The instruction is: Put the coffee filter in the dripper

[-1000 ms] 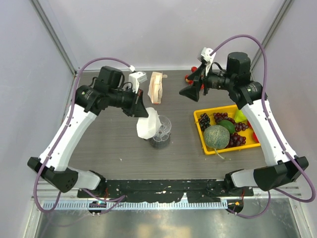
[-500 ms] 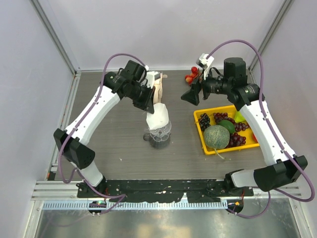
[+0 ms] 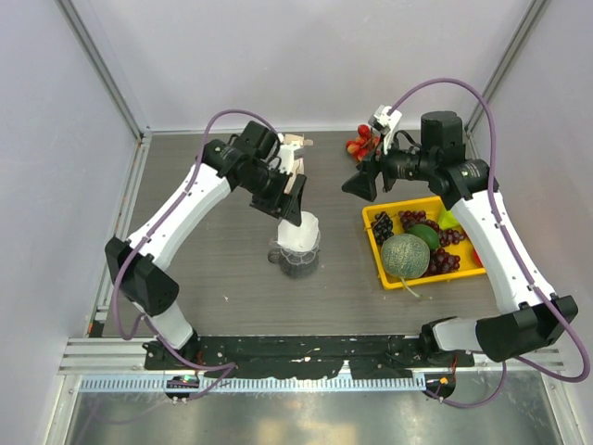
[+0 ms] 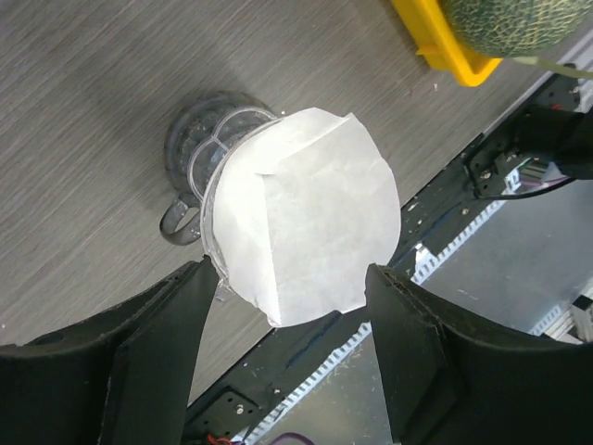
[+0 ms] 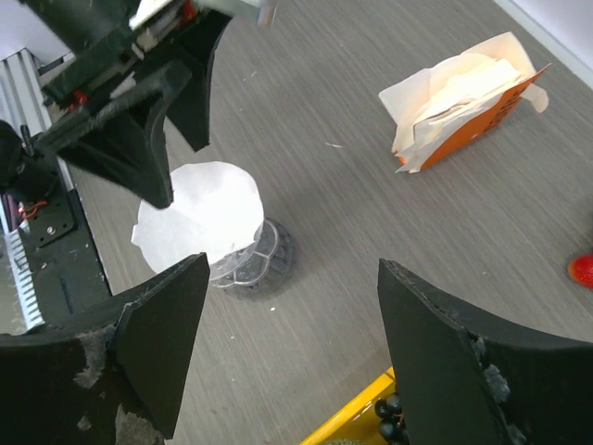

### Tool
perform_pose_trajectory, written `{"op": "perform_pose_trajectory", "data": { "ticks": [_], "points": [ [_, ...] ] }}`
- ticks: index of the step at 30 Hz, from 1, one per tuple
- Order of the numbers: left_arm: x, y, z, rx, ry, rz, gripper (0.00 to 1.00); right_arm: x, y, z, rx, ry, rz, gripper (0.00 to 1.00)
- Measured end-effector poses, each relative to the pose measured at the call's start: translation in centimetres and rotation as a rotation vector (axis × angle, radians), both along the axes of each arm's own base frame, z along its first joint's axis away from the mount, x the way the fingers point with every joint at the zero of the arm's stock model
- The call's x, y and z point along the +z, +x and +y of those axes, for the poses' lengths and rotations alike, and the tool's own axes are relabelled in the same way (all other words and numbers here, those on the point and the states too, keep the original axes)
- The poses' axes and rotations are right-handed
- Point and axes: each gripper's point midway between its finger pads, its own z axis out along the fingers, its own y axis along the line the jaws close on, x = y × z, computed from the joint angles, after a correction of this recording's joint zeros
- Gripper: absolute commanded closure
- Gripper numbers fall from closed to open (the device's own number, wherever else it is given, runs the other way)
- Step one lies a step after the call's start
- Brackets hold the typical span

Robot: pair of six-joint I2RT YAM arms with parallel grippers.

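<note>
Grey table (image 3: 204, 269): coffee filter (image 4: 310, 218) sits in dripper (image 4: 206, 139); left jaws released above it, right jaws spread wide.

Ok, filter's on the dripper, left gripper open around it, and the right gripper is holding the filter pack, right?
No: the right gripper is open and empty; the filter pack lies on the table, as the right wrist view shows. The coffee filter does sit on the dripper, left gripper open around it.

The white coffee filter (image 4: 310, 213) rests in the clear ribbed dripper (image 4: 208, 139), hiding most of its rim. The left tool (image 4: 289, 278) is spread wide to either side of the dripper. Beyond the dripper, a yellow tray (image 4: 435, 46) holds a melon (image 4: 510, 19) on the grey tabletop (image 4: 93, 93).
</note>
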Motion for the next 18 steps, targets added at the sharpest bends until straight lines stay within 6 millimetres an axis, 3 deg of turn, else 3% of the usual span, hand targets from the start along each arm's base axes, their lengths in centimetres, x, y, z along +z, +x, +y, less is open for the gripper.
{"op": "perform_pose_trajectory", "data": {
  "ticks": [4, 7, 10, 14, 18],
  "points": [
    [0.7, 0.8, 0.9, 0.038, -0.093, -0.013, 0.38, -0.5, -0.6, 0.6, 0.030, -0.001, 0.026, 0.30],
    [1.4, 0.9, 2.7, 0.080, -0.158, -0.029, 0.58, -0.9, -1.3, 1.6, 0.072, 0.000, 0.045, 0.41],
    [2.9, 0.6, 3.1, 0.061, -0.288, -0.052, 0.74, -1.1, -2.6, 3.2, 0.140, 0.005, 0.055, 0.50],
    [3.5, -1.2, 2.0, 0.001, -0.452, -0.040, 0.79, -1.7, -4.7, 5.5, 0.251, 0.004, 0.067, 0.55],
    [2.4, -2.1, 1.0, -0.026, -0.533, 0.022, 0.80, -4.0, -6.2, 7.7, 0.355, -0.026, 0.107, 0.56]
  ]
}}
